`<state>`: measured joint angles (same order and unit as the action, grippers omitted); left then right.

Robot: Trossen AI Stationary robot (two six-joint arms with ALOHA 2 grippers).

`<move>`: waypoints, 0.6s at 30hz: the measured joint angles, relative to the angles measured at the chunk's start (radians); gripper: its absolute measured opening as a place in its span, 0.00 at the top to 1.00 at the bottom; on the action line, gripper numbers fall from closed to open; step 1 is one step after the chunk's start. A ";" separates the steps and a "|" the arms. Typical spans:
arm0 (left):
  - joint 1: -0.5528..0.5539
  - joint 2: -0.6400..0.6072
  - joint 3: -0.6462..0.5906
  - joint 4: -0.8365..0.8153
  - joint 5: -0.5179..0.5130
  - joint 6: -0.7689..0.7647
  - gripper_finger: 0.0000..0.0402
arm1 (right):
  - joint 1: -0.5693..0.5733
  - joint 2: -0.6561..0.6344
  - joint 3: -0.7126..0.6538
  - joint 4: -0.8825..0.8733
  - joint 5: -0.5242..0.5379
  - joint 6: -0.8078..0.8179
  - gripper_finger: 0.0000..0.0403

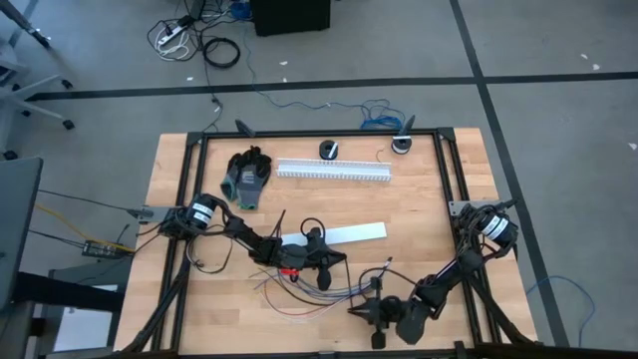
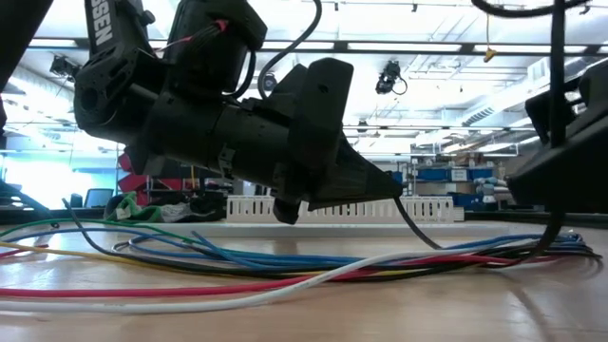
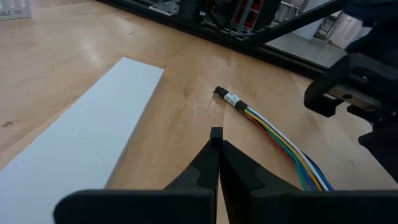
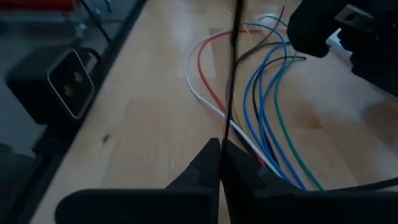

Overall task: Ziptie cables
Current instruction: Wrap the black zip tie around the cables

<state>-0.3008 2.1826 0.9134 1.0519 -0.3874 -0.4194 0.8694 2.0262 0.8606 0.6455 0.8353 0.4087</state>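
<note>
Right wrist view shows the right gripper [image 4: 219, 144] shut on a thin black tie [image 4: 233, 68] that stands up over the wires [image 4: 261, 118], and this grip could slip because the tie is so thin. The left gripper [image 3: 216, 134] is shut and holds the tie too, near the bound end of the wires. High view shows the wires near the front middle of the table [image 1: 199, 189], between both arms.
</note>
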 joint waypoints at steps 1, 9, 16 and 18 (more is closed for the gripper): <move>0.000 0.000 0.000 0.000 0.001 0.000 1.00 | -0.004 0.000 -0.010 0.035 -0.016 -0.003 0.99; 0.002 0.000 0.000 0.003 0.003 0.040 1.00 | -0.048 0.000 -0.104 0.276 -0.171 0.101 1.00; -0.015 0.000 0.001 0.073 0.000 0.199 1.00 | -0.095 0.000 -0.164 0.416 -0.283 0.221 1.00; -0.016 -0.007 0.001 0.086 0.001 0.229 1.00 | -0.109 0.000 -0.173 0.430 -0.311 0.261 1.00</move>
<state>-0.3164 2.1761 0.9145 1.1380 -0.3861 -0.1907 0.7606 2.0262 0.6879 1.0757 0.5245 0.6692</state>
